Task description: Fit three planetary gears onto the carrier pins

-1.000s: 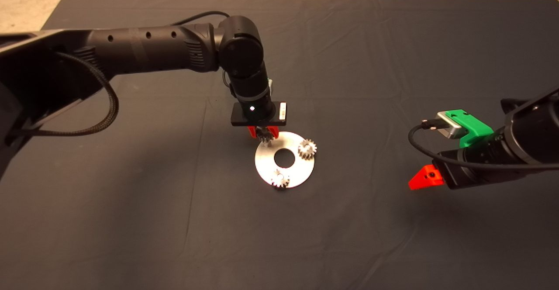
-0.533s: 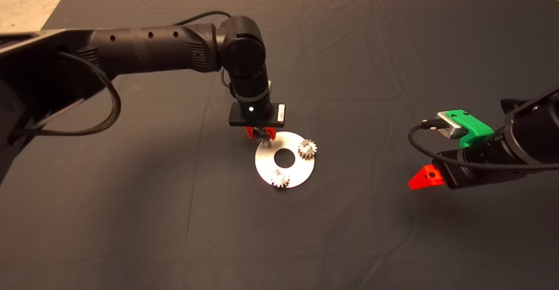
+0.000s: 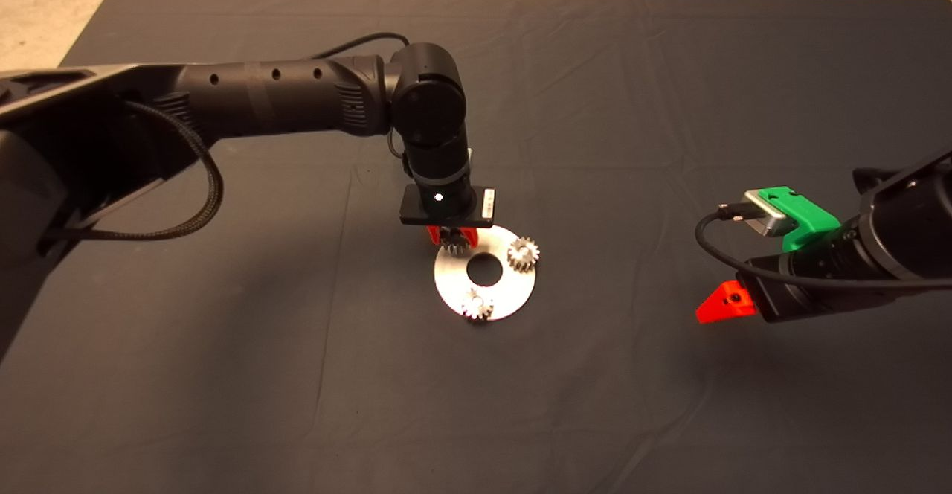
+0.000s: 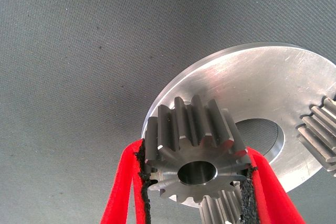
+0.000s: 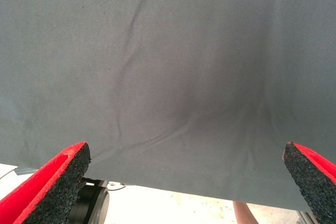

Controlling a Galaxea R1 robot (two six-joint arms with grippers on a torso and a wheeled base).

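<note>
On the dark mat (image 3: pixel 223 375) I saw the flat round carrier disc (image 3: pixel 513 286) already carrying two planetary gears, one (image 3: pixel 523 254) on the side toward the right arm and one (image 3: pixel 476 305) at the near rim, so I judged two of three installs done. The left gripper (image 3: pixel 453 239) hung over the disc's far-left part with its red fingers (image 4: pixel 123 187) clamped on the third gear (image 4: pixel 197 156), which I judged not yet seated; its pin was hidden from me. The right gripper (image 5: pixel 184 182) waited over the mat well apart at the right, its fingers wide apart and empty.
</note>
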